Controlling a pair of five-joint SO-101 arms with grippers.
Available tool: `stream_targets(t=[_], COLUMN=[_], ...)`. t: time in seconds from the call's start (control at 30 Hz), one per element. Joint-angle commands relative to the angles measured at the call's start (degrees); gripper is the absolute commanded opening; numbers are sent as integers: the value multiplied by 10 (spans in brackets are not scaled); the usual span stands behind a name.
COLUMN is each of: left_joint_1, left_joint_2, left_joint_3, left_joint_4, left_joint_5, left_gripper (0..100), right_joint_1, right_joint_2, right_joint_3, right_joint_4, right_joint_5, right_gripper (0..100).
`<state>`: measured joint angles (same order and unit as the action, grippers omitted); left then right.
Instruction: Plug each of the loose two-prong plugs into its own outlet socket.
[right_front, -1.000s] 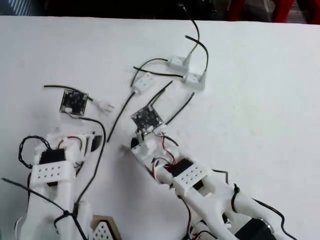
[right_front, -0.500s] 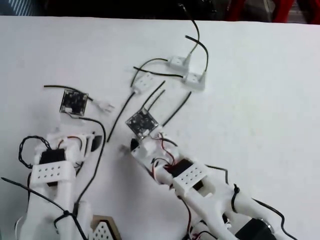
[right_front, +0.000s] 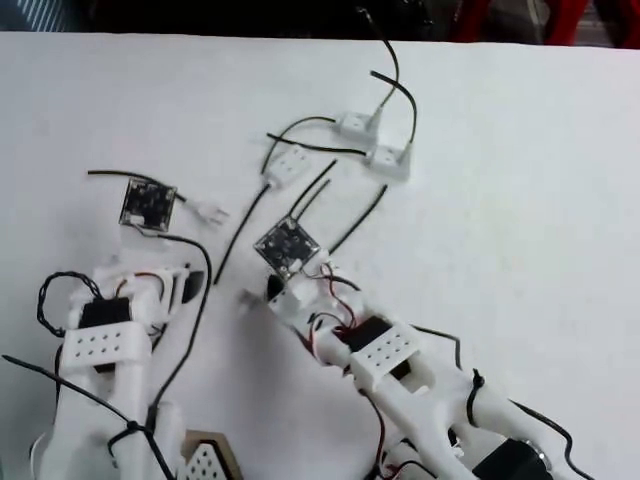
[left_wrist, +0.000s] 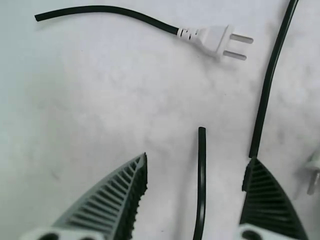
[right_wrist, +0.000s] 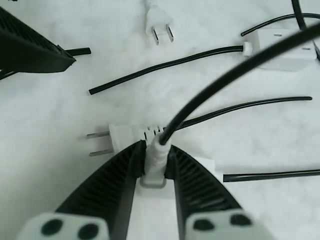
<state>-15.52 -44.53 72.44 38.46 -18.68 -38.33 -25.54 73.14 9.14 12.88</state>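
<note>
Three white outlet sockets (right_front: 357, 124), (right_front: 390, 160), (right_front: 288, 163) lie at the table's middle back, each with a black cord. My right gripper (right_wrist: 156, 148) is shut on a white plug (right_wrist: 154, 161); its prongs are hidden and its black cable rises away. Just past the fingertips lies a second plug (right_wrist: 120, 137), flat on the table. In the high view the right gripper (right_front: 280, 292) sits near the table's centre. A third plug (left_wrist: 215, 40) lies loose ahead of my open left gripper (left_wrist: 196, 161), which has a cable end (left_wrist: 201, 150) on the table between its fingers.
Loose black cables (right_front: 240, 230) cross the white table (right_front: 520, 230) between the arms and the sockets. The left gripper (right_front: 185, 285) stands close beside the right one. The table's right side and far left hold nothing.
My right gripper has shifted a little with the plug in it, and the cable it holds has swung a little. The left arm has not moved.
</note>
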Motion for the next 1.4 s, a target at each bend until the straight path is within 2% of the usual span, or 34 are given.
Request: stream_targets(t=[0.0, 0.43, 0.77, 0.93, 1.37], left_joint_1=[-4, -4, -3, -3, -2], left_joint_2=[-16, -16, -16, -16, -16], left_joint_3=[-3, -3, -3, -3, -3], left_joint_4=[-11, -11, -11, -11, -11], left_joint_5=[0, 0, 0, 0, 0], left_gripper=[302, 302, 302, 302, 302], right_joint_1=[19, 19, 19, 19, 15], right_joint_2=[0, -123, -124, -128, -124], right_joint_3=[6, 6, -25, -51, -58], right_joint_4=[29, 193, 171, 145, 115], right_joint_5=[5, 5, -3, -47, -47], right_gripper=[16, 17, 17, 16, 16])
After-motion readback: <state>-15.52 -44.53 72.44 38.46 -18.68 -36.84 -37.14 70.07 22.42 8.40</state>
